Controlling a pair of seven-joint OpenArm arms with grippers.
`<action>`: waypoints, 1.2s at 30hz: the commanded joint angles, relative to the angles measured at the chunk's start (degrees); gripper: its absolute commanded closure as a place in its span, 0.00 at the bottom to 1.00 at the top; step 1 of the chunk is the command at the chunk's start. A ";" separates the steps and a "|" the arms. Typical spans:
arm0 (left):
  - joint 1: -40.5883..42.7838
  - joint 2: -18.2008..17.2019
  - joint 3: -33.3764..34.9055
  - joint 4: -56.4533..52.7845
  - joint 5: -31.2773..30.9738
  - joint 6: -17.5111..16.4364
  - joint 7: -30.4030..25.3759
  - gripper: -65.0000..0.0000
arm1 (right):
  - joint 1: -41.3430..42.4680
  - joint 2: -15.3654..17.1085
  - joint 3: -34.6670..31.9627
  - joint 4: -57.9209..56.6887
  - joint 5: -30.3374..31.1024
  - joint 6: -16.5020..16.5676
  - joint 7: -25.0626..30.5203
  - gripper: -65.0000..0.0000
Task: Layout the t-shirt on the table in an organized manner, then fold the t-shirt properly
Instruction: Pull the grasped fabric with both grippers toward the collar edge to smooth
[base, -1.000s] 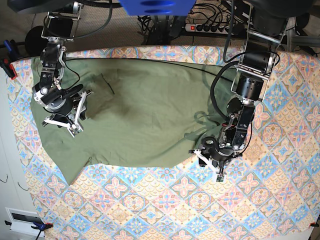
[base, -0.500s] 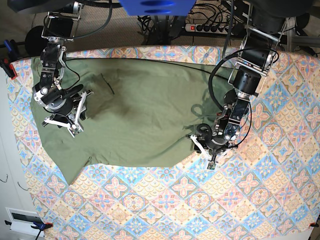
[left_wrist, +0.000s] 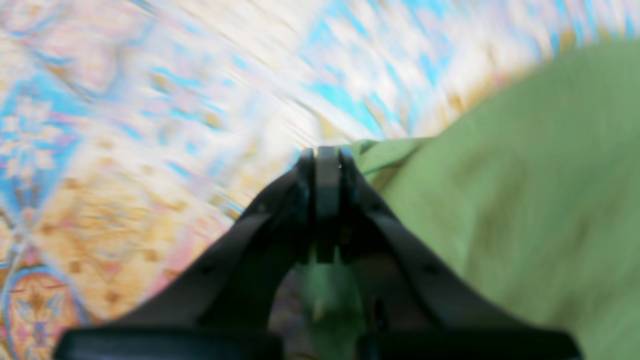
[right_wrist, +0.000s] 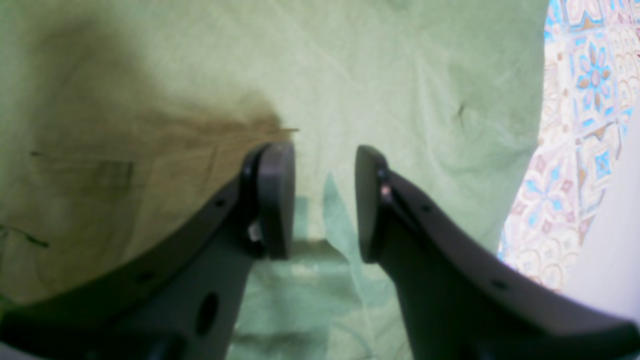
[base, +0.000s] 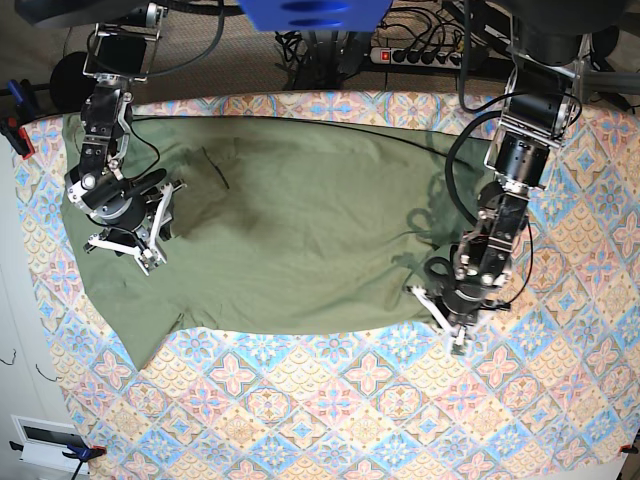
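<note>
One t-shirt (base: 270, 220), olive green, lying spread and mostly flat across the far half of the table (base: 330, 400), which wears a pastel diamond-tile cloth. The shirt's far edge runs close along the table's far side; its near edge is uneven, with one corner hanging toward the near left in the base view and some creasing at the right end.

Left gripper (base: 452, 320): down at the shirt's near right corner. The left wrist view, though blurred, shows its fingers (left_wrist: 327, 165) pressed together with a fold of green cloth pinched at the tips, so it appears to have hold of the shirt's edge.

Right gripper (base: 135, 235): poised over the shirt's opposite end. Its fingers (right_wrist: 275, 195) stand partly apart with nothing between them; only flat cloth shows beneath.

Progress, as judged: the laying-out is well along but unfinished, since the outline is lopsided and the sleeves cannot be clearly told apart. No fold shows yet; all of the folding remains.

Surroundings: cables and a power strip (base: 415, 55) behind the table.
</note>
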 joint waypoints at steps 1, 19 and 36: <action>-1.57 -1.65 -2.49 1.68 0.42 0.92 -1.38 1.00 | 0.92 0.75 0.23 0.99 0.59 -0.25 0.81 0.70; -5.44 -2.62 -10.05 -14.59 0.50 0.83 -8.76 0.96 | 0.92 0.75 0.06 0.73 0.59 -0.25 0.81 0.70; 8.89 -4.64 -14.27 12.05 11.67 6.90 -3.57 0.40 | 0.57 3.82 0.59 1.08 0.51 -0.25 0.81 0.70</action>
